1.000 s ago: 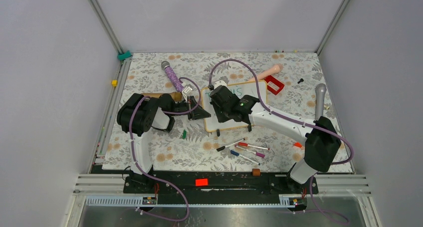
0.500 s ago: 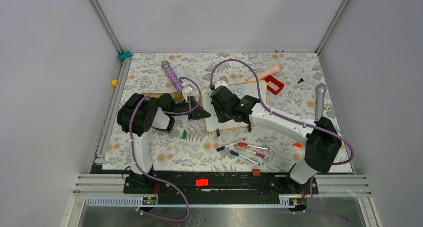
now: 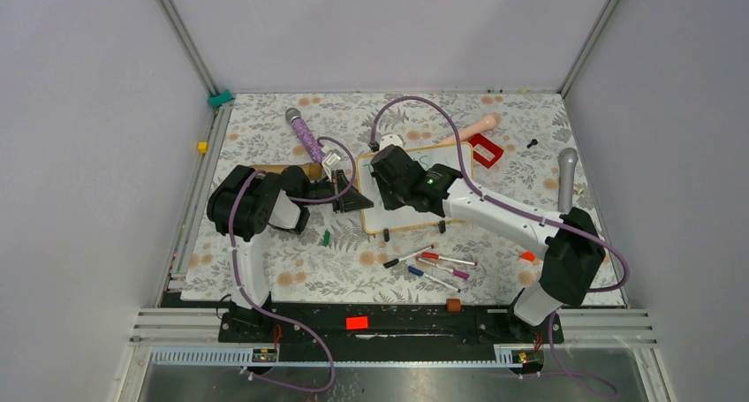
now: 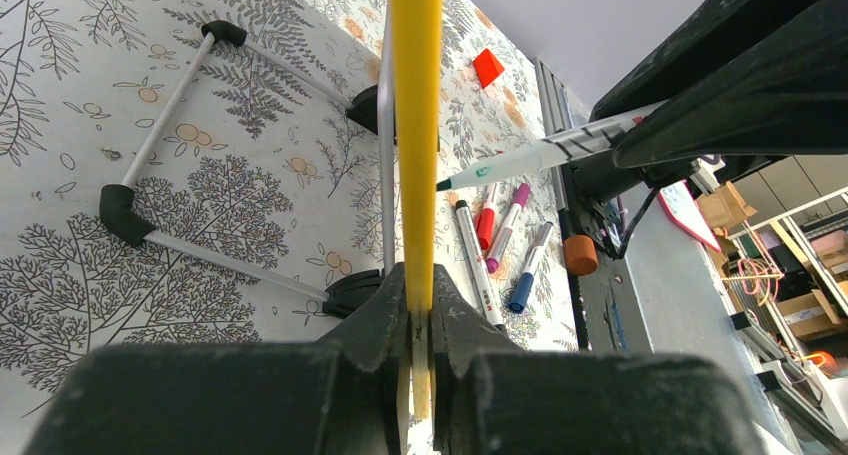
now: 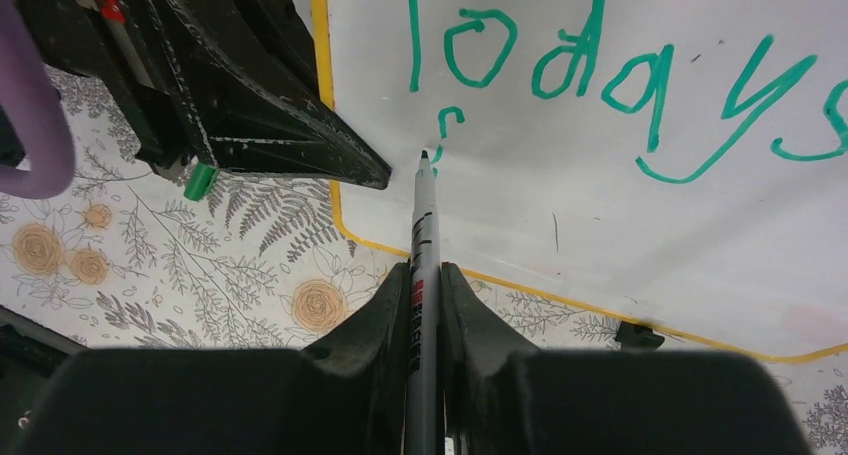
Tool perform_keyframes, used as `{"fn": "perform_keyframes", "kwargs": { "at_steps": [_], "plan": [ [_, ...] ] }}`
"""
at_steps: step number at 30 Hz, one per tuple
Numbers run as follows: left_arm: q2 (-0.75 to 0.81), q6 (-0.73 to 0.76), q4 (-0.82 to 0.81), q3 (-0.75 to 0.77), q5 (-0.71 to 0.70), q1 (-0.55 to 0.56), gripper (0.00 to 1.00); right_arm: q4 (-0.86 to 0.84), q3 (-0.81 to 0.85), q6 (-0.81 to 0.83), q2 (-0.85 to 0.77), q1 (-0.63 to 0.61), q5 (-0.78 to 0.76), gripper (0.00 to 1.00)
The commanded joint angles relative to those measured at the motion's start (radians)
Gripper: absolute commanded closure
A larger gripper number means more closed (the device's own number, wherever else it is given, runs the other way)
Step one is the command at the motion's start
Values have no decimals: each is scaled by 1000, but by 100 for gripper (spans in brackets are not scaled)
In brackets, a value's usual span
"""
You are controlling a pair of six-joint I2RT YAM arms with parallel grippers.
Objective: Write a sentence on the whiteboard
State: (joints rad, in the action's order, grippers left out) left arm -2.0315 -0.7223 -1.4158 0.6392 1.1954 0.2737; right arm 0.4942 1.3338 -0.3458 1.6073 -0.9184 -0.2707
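The whiteboard (image 3: 452,163) stands tilted on black clip feet at mid-table. My left gripper (image 3: 350,196) is shut on its left edge, and the yellow-looking frame (image 4: 415,125) runs up from between the jaws of the left gripper (image 4: 420,287). My right gripper (image 5: 425,272) is shut on a grey marker (image 5: 422,230), over the board's left part (image 3: 399,178). The marker's tip rests at the board (image 5: 640,230). The sentence (image 5: 600,75) reads "Todays" in green. A short green stroke (image 5: 449,123) starts a second line by the tip.
Several loose markers (image 3: 435,266) lie in front of the board, and a green cap (image 3: 326,238) to its left. A red frame (image 3: 485,150) and a pink handle (image 3: 478,125) sit behind the board. A purple wand (image 3: 306,137) is at the back left, a grey microphone (image 3: 565,178) at the right.
My right gripper, with the marker in it, has shifted slightly toward the board's far side. The left gripper and the board have stayed put.
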Motion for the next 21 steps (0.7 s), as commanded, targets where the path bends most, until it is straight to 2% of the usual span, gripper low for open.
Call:
{"fn": "perform_keyframes", "kwargs": {
  "at_steps": [1,8,21],
  "plan": [
    [31,25,-64,-6,64,15,100,-15,53,17,2,-5,-4,100],
    [32,26,-65,-10,65,16,100,-13,48,13,-5,-5,-67,100],
    [29,26,-65,-10,65,15,100,-13,51,16,10,-6,-79,100]
  ]
}}
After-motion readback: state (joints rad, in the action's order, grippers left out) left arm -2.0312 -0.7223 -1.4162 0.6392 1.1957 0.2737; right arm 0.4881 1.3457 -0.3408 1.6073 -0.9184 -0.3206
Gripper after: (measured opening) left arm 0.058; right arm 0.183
